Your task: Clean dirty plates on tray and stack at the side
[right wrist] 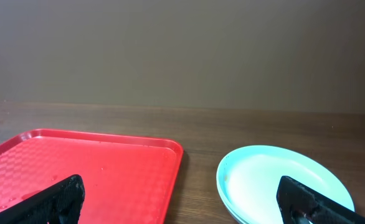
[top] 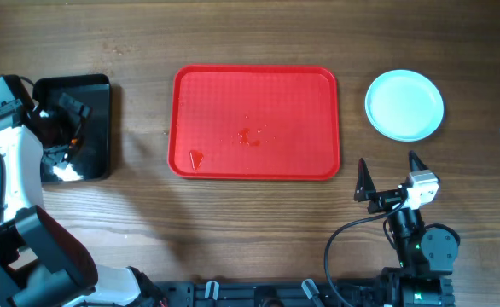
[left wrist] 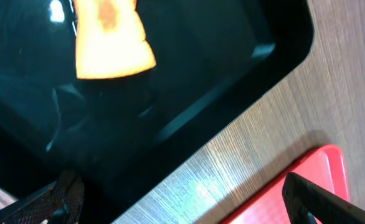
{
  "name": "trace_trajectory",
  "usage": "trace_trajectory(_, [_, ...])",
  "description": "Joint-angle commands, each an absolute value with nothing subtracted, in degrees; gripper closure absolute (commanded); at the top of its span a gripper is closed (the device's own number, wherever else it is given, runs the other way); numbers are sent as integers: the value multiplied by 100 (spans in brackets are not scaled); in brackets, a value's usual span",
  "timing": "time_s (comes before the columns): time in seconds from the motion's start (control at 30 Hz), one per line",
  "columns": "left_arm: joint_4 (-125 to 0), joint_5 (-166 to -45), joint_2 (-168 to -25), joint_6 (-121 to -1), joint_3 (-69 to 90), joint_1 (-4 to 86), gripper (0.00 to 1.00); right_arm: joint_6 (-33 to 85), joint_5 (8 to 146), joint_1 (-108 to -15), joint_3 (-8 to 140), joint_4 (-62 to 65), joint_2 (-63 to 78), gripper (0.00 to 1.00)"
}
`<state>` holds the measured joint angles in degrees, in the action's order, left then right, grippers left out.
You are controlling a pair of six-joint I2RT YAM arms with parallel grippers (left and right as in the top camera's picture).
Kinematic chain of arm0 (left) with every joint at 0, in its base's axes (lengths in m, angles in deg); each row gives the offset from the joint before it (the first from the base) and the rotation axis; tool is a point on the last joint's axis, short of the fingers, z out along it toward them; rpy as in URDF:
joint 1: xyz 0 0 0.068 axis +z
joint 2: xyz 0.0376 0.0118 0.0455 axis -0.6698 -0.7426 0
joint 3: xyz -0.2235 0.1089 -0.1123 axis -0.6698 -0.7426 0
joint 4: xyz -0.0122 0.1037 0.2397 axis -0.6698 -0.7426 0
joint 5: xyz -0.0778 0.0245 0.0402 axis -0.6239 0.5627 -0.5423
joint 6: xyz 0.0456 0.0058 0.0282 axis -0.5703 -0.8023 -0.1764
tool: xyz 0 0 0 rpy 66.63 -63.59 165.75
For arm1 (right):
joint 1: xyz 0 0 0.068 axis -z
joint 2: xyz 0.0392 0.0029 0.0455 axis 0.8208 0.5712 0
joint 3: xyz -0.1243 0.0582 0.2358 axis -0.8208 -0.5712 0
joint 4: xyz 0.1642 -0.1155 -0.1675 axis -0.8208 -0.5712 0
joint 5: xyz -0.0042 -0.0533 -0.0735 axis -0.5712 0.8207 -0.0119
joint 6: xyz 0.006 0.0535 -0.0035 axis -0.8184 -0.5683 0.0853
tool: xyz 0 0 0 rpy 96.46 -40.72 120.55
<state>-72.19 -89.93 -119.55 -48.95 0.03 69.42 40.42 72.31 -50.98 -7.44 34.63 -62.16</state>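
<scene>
The red tray [top: 256, 85] lies in the middle of the table with no plates on it, only small wet marks near its centre and front left corner. The pale mint plates [top: 404, 104] sit stacked on the wood right of the tray; they also show in the right wrist view [right wrist: 282, 183]. My right gripper [top: 388, 175] is open and empty, in front of the gap between tray [right wrist: 95, 168] and plates. My left gripper [top: 62, 128] is open over the black bin [top: 96, 94], with nothing between its fingers [left wrist: 182, 199]. The tray's corner shows in the left wrist view [left wrist: 319, 168].
The black glossy bin [left wrist: 170, 81] at far left holds an orange sponge-like piece [left wrist: 111, 43]. Bare wood table [top: 258, 230] lies in front of the tray. Arm bases stand along the front edge.
</scene>
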Motion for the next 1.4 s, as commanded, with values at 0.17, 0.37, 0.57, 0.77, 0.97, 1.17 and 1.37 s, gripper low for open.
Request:
trace_trajectory(0.17, [-6038,-9478,-11116,-6141,-1039,6160,0,4142,7334,-5076,-759,3479,-6268,0])
trace_trajectory(0.37, [-4342,-9502,-9754,-6615,-2504,5351,0,4142,7334,-5076,-759,3479,-6268,0])
trace_trajectory(0.57, [-3035,-9478,-8091,-7190,-4012,4783,0,4140,7334,-5076,-759,3479,-6268,0])
trace_trajectory(0.77, [-2386,-9476,-6753,-7190,-5194,4768,0,4142,7334,-5076,-759,3479,-6266,0])
trace_trajectory(0.97, [-1980,-9476,-5769,-7190,-6007,4765,0,4142,7334,-5076,-759,3479,-6268,0])
trace_trajectory(1.17, [-1671,-9478,-4845,-7190,-6449,4728,0,4142,7334,-5076,-759,3479,-6268,0])
trace_trajectory(1.37, [-1639,-9476,-3995,-7190,-6777,4672,0,4142,7334,-5076,-759,3479,-6268,0])
